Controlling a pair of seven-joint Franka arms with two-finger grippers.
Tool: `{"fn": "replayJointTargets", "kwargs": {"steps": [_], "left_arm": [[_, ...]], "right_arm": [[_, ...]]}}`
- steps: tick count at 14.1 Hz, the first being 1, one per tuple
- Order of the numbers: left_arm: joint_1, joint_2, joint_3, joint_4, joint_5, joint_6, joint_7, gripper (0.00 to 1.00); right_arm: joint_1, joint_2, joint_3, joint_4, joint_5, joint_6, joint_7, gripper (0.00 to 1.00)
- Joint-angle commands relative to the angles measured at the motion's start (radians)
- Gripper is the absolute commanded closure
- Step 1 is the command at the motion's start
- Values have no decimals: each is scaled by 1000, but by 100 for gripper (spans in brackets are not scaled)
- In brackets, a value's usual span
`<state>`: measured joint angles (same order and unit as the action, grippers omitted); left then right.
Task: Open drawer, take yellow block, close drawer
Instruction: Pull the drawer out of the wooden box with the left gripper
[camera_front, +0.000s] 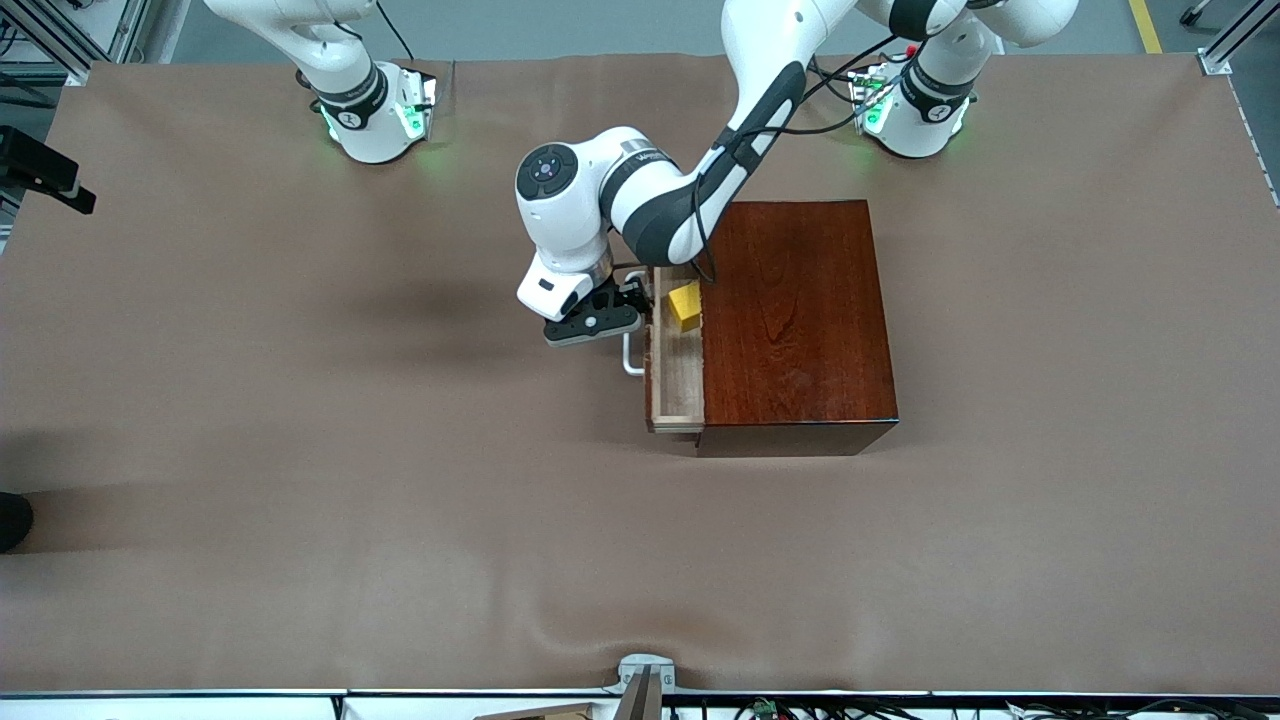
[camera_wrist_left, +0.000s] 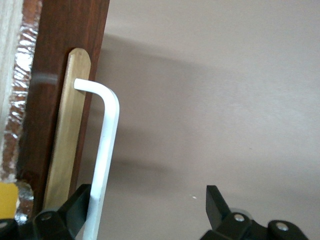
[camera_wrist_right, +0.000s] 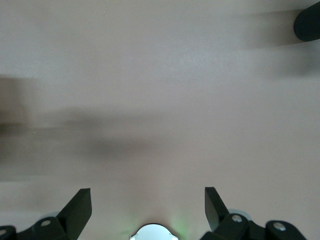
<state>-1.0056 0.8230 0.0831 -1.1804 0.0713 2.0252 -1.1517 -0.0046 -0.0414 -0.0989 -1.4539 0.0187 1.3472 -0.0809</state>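
- Drawer (camera_front: 678, 375) pulled partly out of the brown box (camera_front: 795, 315), at its 9 o'clock side.
- Yellow block (camera_front: 685, 304) sitting in the drawer, untouched.
- Left gripper (camera_front: 612, 313) wide open beside the white handle (camera_front: 631, 355), holding nothing.
- Next, probably: pull the drawer further open.
- Right gripper (camera_wrist_right: 148, 200) wide open, empty, waiting over bare worktop (camera_wrist_right: 160, 90); seen also at the left edge of the front view.
- Left wrist view: handle (camera_wrist_left: 106, 145) right by one finger (camera_wrist_left: 75, 206), too small to tell from the front.
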Motion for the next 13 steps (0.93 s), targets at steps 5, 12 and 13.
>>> {"fn": "replayJointTargets", "kwargs": {"steps": [5, 12, 13], "left_arm": [[-4, 16, -8, 25, -56, 133, -51, 0], [5, 1, 6, 19, -82, 201, -56, 0], [4, -1, 6, 18, -79, 193, -54, 0]], "right_arm": [[-3, -12, 5, -10, 4, 1, 15, 0], [-6, -12, 5, -8, 3, 1, 10, 0], [-6, -11, 5, -8, 3, 3, 9, 0]]}}
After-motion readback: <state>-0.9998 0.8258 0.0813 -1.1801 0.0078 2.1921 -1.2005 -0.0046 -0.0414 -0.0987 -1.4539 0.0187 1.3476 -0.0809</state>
